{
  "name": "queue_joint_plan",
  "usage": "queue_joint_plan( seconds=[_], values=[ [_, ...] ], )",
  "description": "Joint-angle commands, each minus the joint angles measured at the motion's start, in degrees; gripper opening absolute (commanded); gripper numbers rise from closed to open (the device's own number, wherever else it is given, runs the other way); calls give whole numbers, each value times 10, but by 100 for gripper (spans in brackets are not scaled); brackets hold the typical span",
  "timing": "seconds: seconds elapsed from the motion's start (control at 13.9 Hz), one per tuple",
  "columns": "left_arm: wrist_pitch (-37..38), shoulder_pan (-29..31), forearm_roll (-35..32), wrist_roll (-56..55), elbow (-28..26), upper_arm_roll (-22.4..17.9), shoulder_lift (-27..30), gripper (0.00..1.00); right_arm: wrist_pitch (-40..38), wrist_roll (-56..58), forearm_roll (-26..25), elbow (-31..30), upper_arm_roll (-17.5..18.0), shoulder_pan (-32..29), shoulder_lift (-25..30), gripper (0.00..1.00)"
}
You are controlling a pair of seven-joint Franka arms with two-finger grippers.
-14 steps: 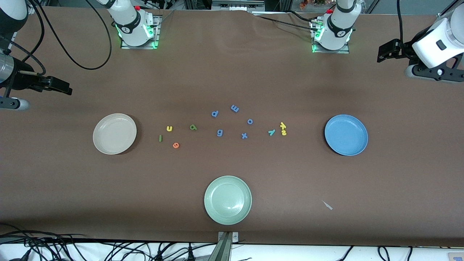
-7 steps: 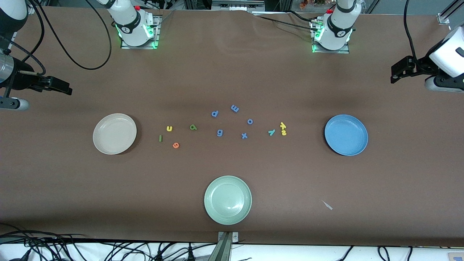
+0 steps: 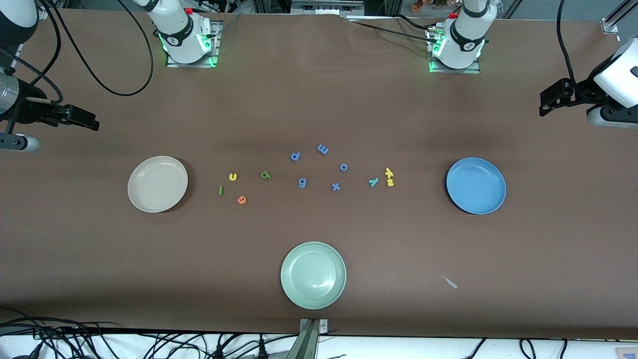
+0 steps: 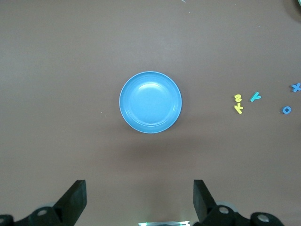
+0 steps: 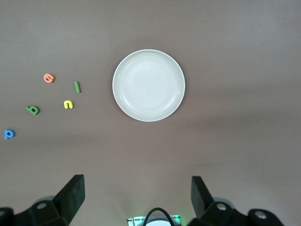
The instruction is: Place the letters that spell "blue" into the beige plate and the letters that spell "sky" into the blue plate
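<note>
The beige plate (image 3: 157, 184) lies toward the right arm's end of the table and the blue plate (image 3: 476, 185) toward the left arm's end. Beside the beige plate lie the yellow "u" (image 3: 233, 176), green "b" (image 3: 265, 175), dark green "l" (image 3: 220, 190) and orange "e" (image 3: 241, 200). Closer to the blue plate are the teal "y" (image 3: 373, 182), yellow "k" (image 3: 389, 172) and yellow "z" (image 3: 390, 183). My left gripper (image 4: 138, 197) hangs open and empty high over the blue plate's area. My right gripper (image 5: 137, 195) hangs open and empty high over the beige plate's area.
Blue letters lie in the middle: "p" (image 3: 295, 156), "m" (image 3: 323, 148), "o" (image 3: 344, 167), "g" (image 3: 302, 183), "x" (image 3: 336, 187). A pale green plate (image 3: 313, 274) sits nearer the front camera. A small grey scrap (image 3: 450, 282) lies beside it toward the left arm's end.
The left arm's hand has drawn away toward its end of the table, then nearly stopped. The right arm, the letters and the plates have not moved.
</note>
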State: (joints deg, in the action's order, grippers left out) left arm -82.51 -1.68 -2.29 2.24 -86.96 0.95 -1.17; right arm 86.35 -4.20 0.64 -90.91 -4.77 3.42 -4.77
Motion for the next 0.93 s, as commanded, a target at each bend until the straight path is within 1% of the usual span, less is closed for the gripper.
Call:
queue_joint_plan(
  seconds=[0.0, 0.14, 0.36, 0.43, 0.5, 0.65, 0.86],
  values=[
    [11, 0, -7, -5, 15, 4, -6, 100, -9, 7, 2, 10, -1, 1, -1, 100],
    [26, -1, 11, -6, 16, 4, -2, 100, -9, 6, 2, 10, -1, 1, -1, 100],
    [32, 0, 16, -4, 7, 8, 11, 100, -9, 6, 2, 10, -1, 1, -1, 100],
    [42, 4, 16, 0, -5, 8, 17, 100, -9, 6, 2, 10, -1, 1, -1, 100],
    [38, 12, 17, 1, -28, 8, 33, 100, -9, 6, 2, 10, -1, 1, -1, 100],
    [12, 25, 32, 1, -74, 12, 66, 100, -9, 7, 2, 10, -1, 1, -1, 100],
    [8, 28, 33, 1, -80, 12, 71, 100, -9, 7, 1, 10, -1, 1, -1, 100]
  ],
)
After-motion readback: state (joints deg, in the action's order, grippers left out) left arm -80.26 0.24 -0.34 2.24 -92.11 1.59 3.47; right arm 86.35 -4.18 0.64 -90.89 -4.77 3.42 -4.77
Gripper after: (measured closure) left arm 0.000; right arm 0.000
